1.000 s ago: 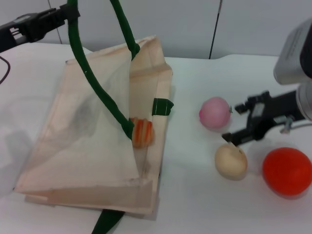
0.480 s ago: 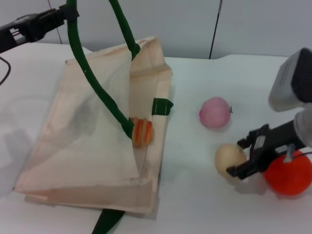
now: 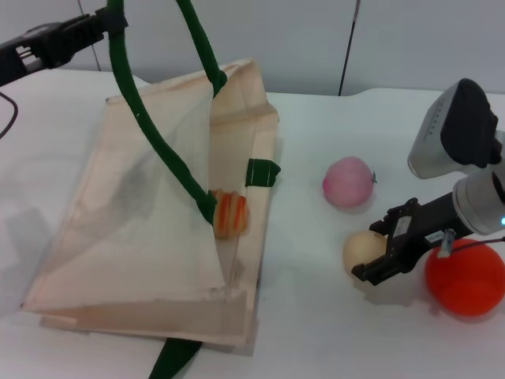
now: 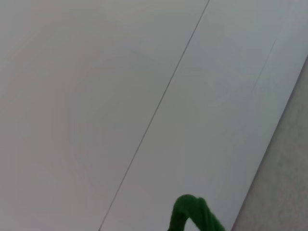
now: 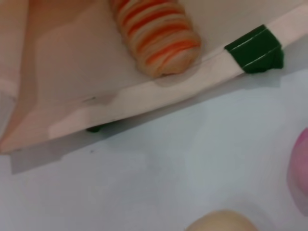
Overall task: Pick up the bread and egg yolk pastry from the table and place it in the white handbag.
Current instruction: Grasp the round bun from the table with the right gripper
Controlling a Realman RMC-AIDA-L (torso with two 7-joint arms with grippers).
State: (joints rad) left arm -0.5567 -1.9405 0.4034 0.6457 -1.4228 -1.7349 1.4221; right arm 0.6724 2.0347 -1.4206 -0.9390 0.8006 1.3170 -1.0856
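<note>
Black jaws of the right gripper (image 3: 377, 254) are spread open around the right side of the egg yolk pastry (image 3: 363, 251), one finger at its far edge and one at its near edge; whether they touch it cannot be told. This pale beige ball sits on the white table (image 3: 316, 332) at the near right. Just right of it, partly behind the gripper, lies a bright red ball (image 3: 467, 278). Farther back and slightly left, a pink ball (image 3: 348, 181) rests on the table, apart from the pastry.

Left of these, the white handbag (image 3: 126, 237) lies flat across the table's left half, its mouth held open. Inside it, near the right edge, sits the bread (image 3: 230, 213), a striped orange and cream loaf; the right wrist view shows it (image 5: 156, 36) resting on the bag's inner fabric, just inside the hem (image 5: 144, 96).

A dark green handle (image 3: 150, 126) rises from the bag up to the far left, where the left gripper (image 3: 99, 28) grips it, jaws closed on the strap and lifting it above the table.
</note>
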